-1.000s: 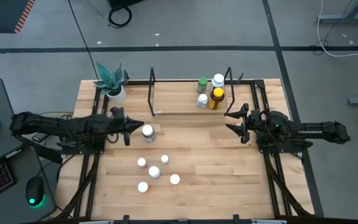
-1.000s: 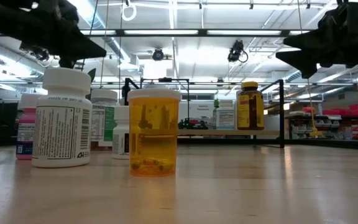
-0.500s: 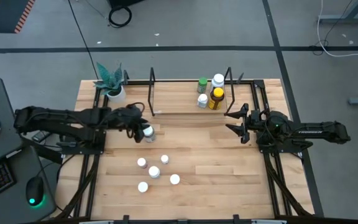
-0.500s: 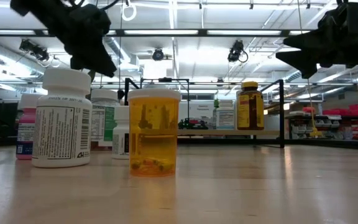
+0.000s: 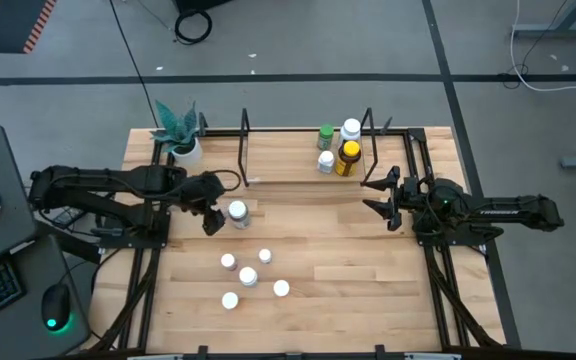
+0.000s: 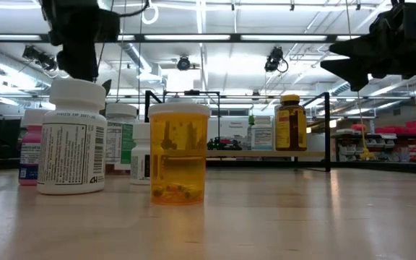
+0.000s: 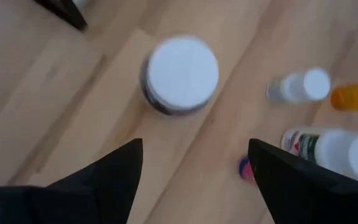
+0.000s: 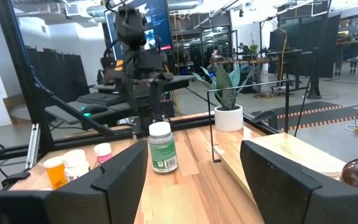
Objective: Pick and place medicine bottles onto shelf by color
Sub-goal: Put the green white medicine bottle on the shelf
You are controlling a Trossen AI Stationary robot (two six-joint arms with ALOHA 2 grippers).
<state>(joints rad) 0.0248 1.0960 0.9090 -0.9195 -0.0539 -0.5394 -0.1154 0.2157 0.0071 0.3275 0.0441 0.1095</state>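
Light wood fills the table (image 5: 368,270), where the left gripper (image 5: 211,205) hangs with its fingers spread wide, holding nothing, just at nine o'clock of a white-capped bottle (image 5: 237,211) standing alone near the table's middle. Through the left wrist camera that bottle's round cap (image 7: 182,70) sits beyond the two dark fingers (image 7: 114,171), untouched.

A cluster of five more medicine bottles (image 5: 249,277) stands toward six o'clock of the lone one; seen from table height it includes a large white bottle (image 6: 72,137), a clear orange one (image 6: 178,154) and a pink one (image 6: 29,153).

The shelf (image 5: 288,165) runs along the table's twelve o'clock edge, and near its three o'clock end four bottles are grouped: a green one (image 5: 325,135), two white ones (image 5: 351,129) and an amber one with a yellow cap (image 5: 348,156).

The right gripper (image 5: 378,196) waits at three o'clock of the table, jaws partly apart and empty. A potted plant (image 5: 181,132) stands at the table's ten o'clock corner.
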